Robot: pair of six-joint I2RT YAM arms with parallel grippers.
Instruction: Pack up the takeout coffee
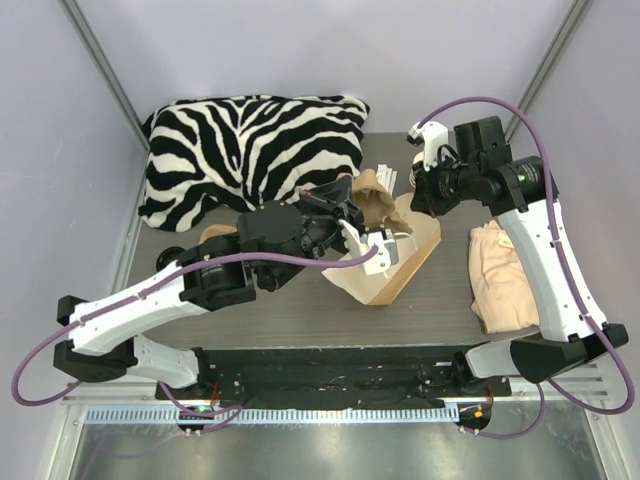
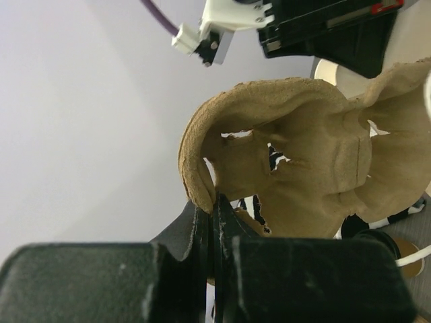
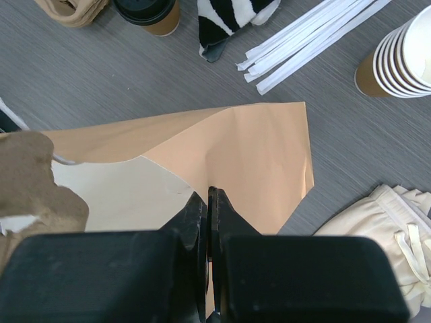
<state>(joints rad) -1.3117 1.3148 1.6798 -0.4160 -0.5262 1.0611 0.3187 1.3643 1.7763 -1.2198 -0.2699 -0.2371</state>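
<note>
The takeout coffee (image 3: 147,11), a tan cup with a black lid, stands on the table at the top edge of the right wrist view, away from both grippers. My left gripper (image 2: 215,205) is shut on the rim of a brown pulp cup carrier (image 2: 316,148) and holds it in the air over the mouth of the tan paper bag (image 1: 405,255). My right gripper (image 3: 210,195) is shut on the bag's upper edge (image 3: 256,161) and holds it up. The carrier (image 1: 372,200) sits between my left gripper (image 1: 345,212) and my right gripper (image 1: 420,205).
A zebra-striped pillow (image 1: 250,150) lies at the back left. A beige cloth (image 1: 505,275) lies at the right. White wrapped straws (image 3: 310,37) and a stack of lidless cups (image 3: 401,57) lie beyond the bag. The side walls stand close.
</note>
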